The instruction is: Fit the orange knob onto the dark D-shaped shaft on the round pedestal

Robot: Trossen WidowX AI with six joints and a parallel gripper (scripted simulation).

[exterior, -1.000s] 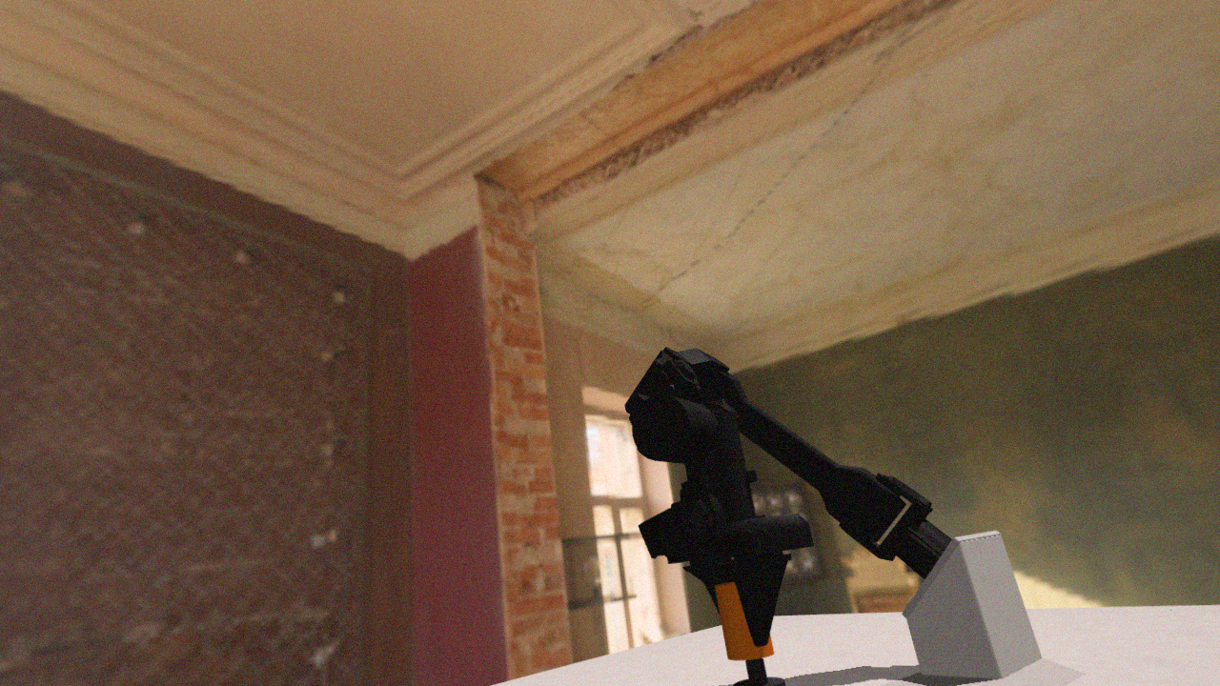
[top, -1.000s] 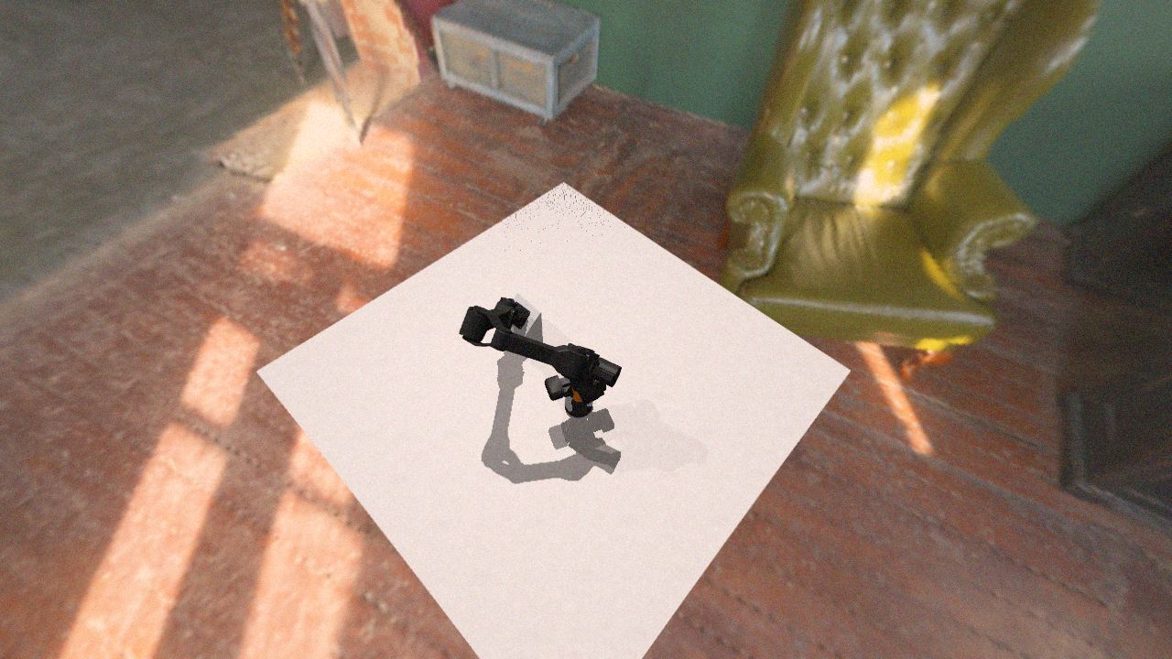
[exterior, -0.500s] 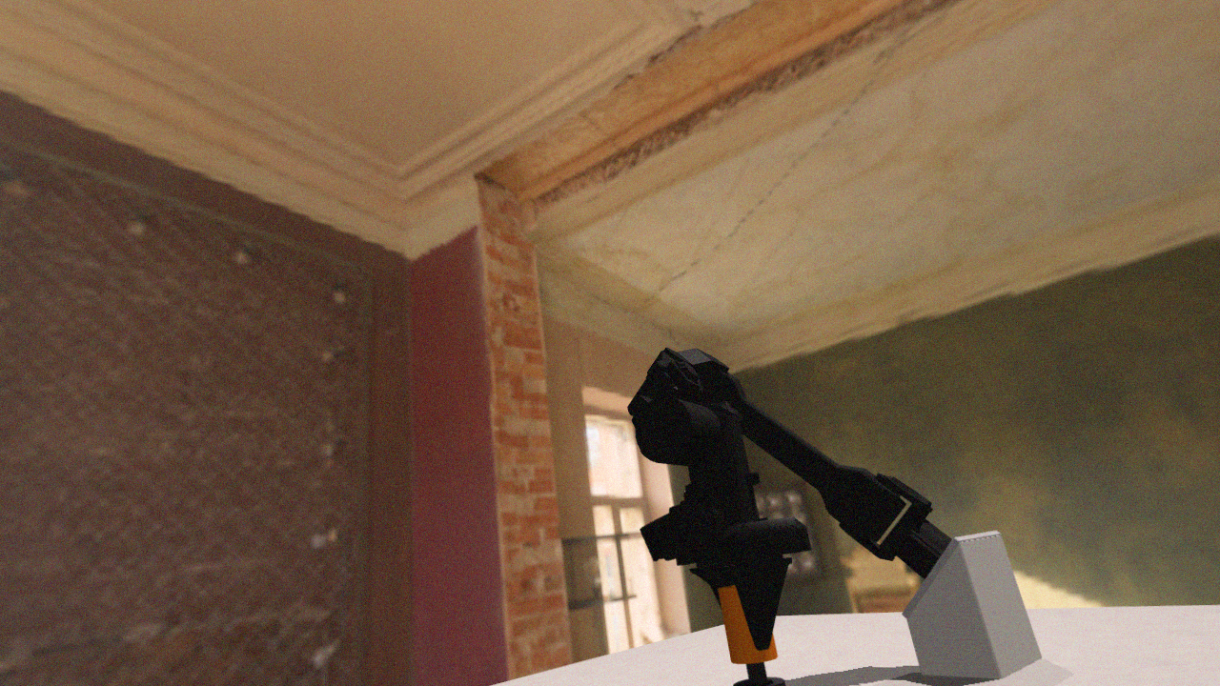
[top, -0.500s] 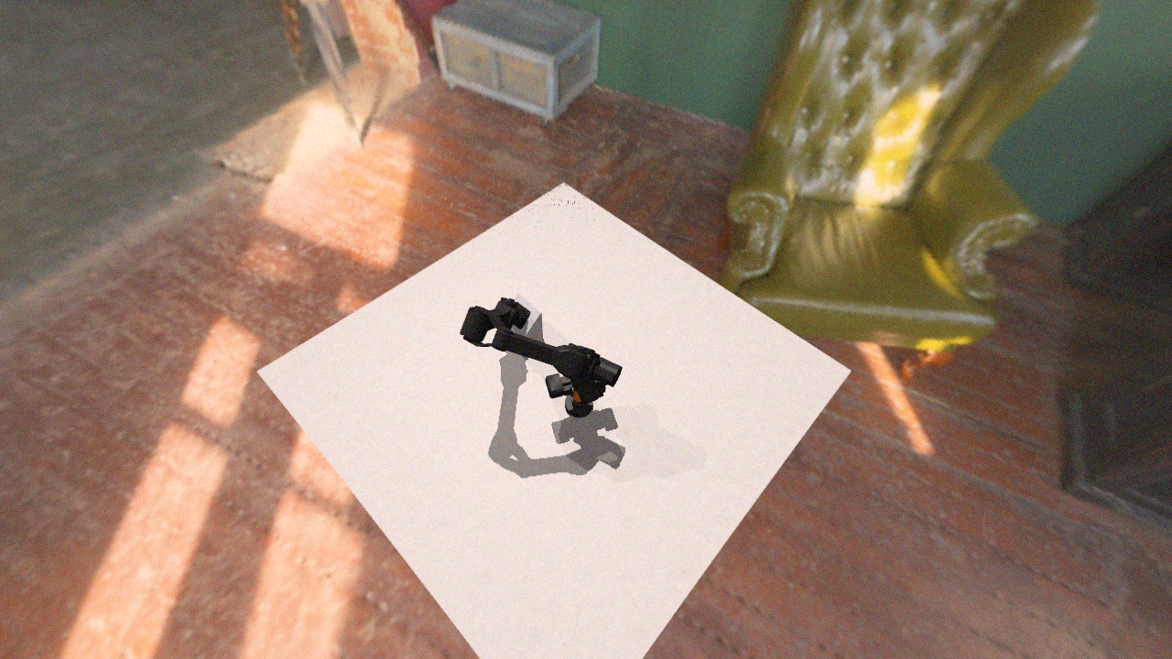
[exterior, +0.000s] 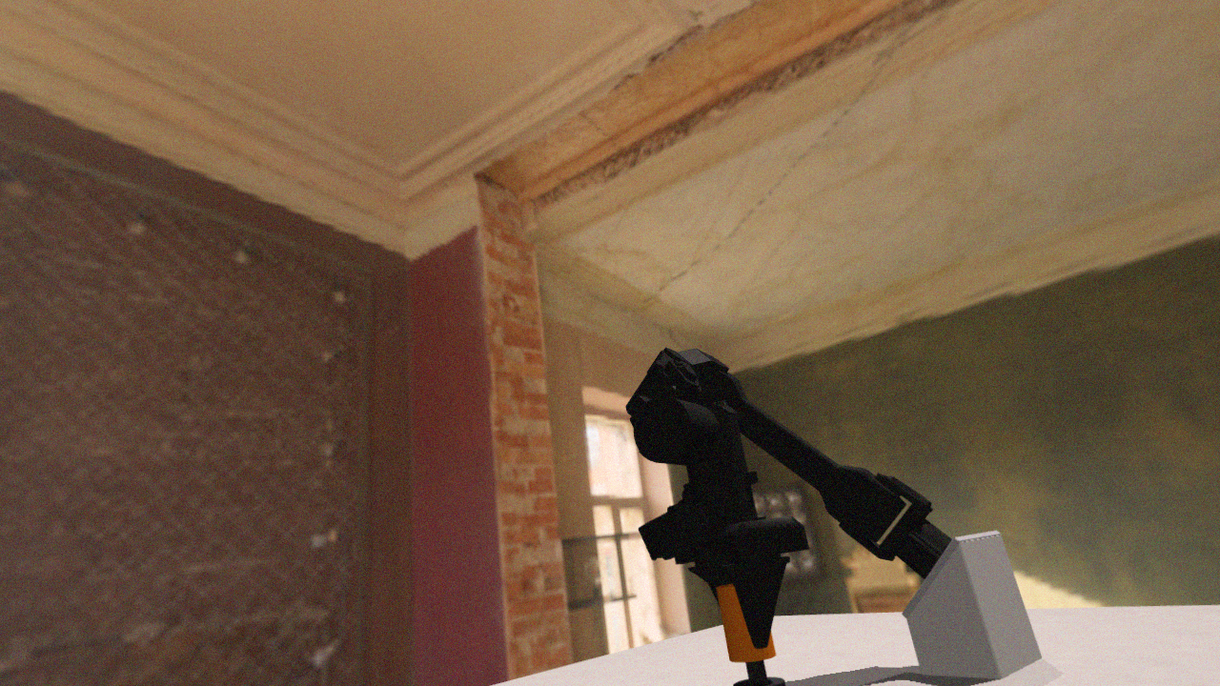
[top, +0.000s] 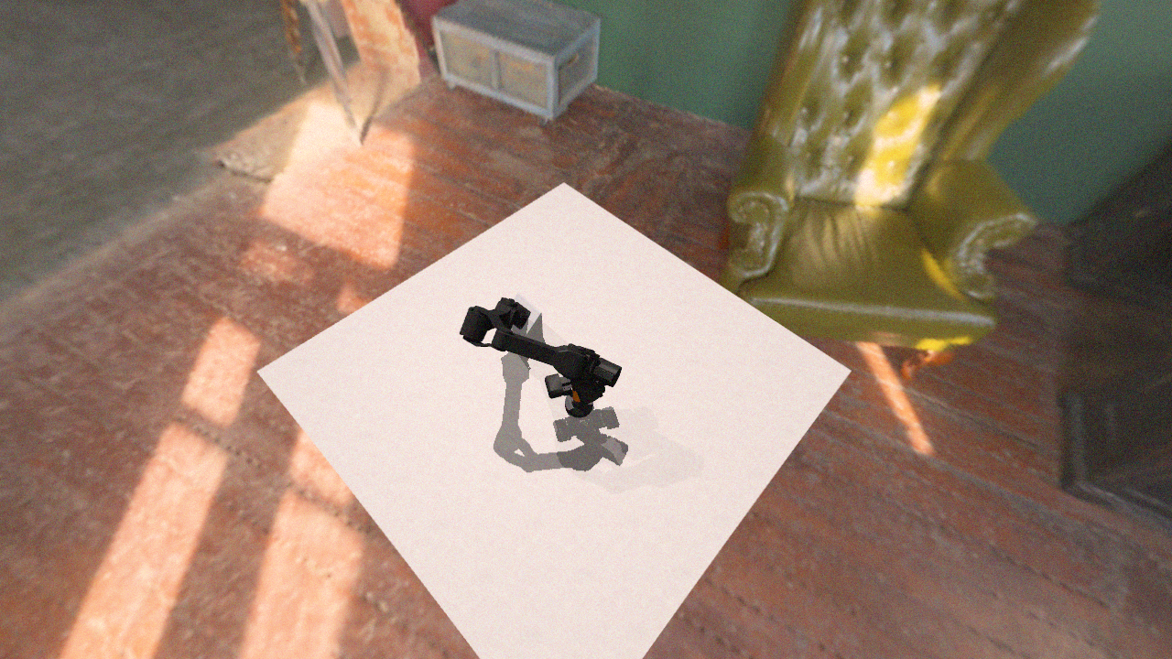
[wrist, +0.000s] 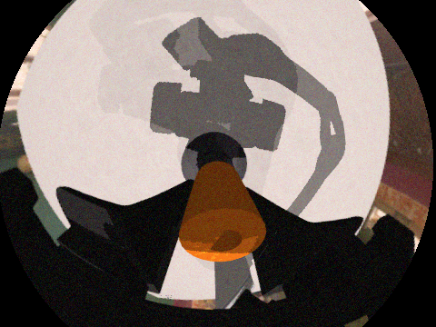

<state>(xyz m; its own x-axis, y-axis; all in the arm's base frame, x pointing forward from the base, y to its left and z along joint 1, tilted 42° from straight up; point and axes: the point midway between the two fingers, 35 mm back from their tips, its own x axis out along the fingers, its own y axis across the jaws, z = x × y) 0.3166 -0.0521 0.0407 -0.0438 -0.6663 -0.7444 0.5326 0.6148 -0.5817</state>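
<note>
My pincer (exterior: 750,627) (wrist: 217,188) is clamped on the orange knob (top: 576,395) (exterior: 743,635) (wrist: 222,218), which I see between its fingers, above the round pedestal (top: 579,409) (exterior: 759,681) (wrist: 188,165), the dark shaft (exterior: 756,669) showing below the knob.

The robot's arm (top: 532,347) (exterior: 788,450) was black nearly all over. Its foot was a light grey block (exterior: 972,605) with a slanted side. Close to the grey block, the arm had a fat, chunky joint (exterior: 878,514) with a thin, pale line on it. Farther from the block came a long, skinny bar, then a big, lumpy elbow with a rounded part. Farthest along the arm from the block, the gripper (top: 577,396) (exterior: 755,639) (wrist: 217,188) had black fingers, wide at the top and thin at the tips.
</note>
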